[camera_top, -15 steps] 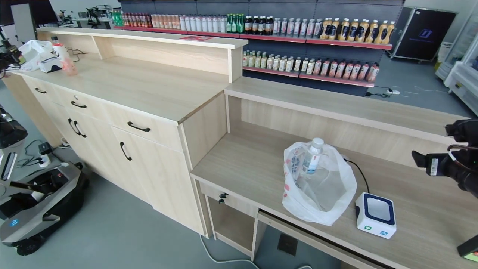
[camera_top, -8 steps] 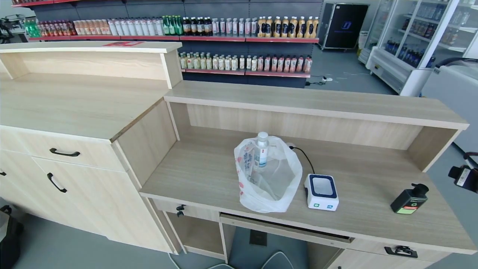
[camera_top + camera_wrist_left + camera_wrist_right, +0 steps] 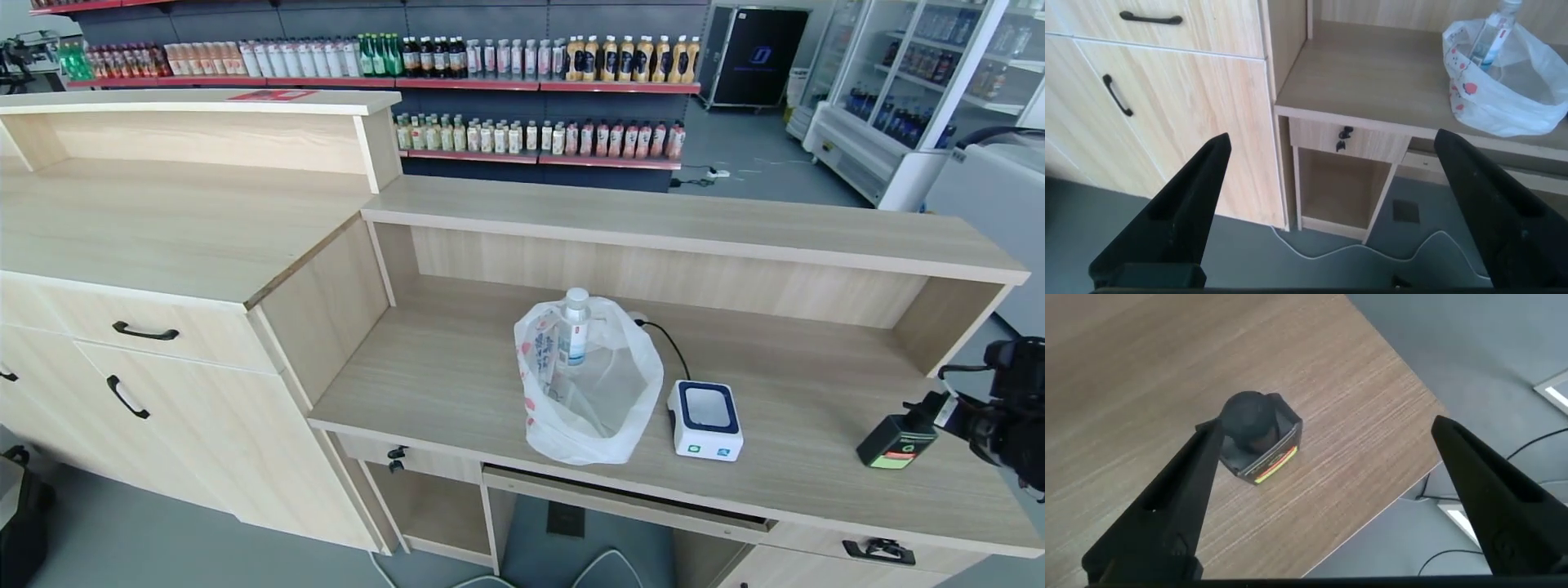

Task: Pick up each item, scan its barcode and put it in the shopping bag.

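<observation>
The pale wood-grain counter (image 3: 441, 376) looks matt; the thin white plastic shopping bag (image 3: 589, 433) is crinkled, semi-sheer; the squat black bottle (image 3: 894, 438) is matt plastic.

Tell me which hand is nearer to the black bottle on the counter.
Right. The open right hand is just over the black bottle. The left hand is off the counter, high in front of it, far past the shopping bag.
</observation>
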You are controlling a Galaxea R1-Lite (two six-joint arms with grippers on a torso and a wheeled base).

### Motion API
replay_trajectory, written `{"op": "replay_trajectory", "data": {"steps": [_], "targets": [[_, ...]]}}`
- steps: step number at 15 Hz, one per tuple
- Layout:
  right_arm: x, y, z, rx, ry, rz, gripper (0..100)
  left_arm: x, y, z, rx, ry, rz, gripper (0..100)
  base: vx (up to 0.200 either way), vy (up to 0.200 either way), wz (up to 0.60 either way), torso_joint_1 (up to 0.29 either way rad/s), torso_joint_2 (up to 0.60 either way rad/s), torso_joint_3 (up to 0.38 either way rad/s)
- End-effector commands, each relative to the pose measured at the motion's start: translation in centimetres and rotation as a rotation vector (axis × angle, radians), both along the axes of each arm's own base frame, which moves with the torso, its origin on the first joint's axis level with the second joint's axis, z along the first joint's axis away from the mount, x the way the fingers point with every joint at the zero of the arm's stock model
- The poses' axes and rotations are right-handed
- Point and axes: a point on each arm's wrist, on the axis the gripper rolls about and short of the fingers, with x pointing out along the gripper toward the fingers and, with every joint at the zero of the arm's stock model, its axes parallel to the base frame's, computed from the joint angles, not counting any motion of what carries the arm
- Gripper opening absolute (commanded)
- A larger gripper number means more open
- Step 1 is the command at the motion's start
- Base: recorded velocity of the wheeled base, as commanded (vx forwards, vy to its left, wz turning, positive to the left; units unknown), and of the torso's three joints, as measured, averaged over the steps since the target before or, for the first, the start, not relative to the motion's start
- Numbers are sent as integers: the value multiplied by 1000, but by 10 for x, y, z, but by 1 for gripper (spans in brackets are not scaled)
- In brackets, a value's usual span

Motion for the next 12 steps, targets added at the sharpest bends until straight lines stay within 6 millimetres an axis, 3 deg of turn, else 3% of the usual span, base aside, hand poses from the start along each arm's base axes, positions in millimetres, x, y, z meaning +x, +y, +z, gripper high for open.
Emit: {"op": "replay_trajectory", "data": {"steps": [1,5,12], "targets": [[12,-1,-28,15,69,16,100,0,0,0,0,-1,1,100,0,0,0,0,0,0],[27,11,-41,17,82,63,100,0,0,0,0,-1,1,100,0,0,0,0,0,0],[48,33,-36,-11,17,137,100,0,0,0,0,-1,1,100,0,0,0,0,0,0]]}}
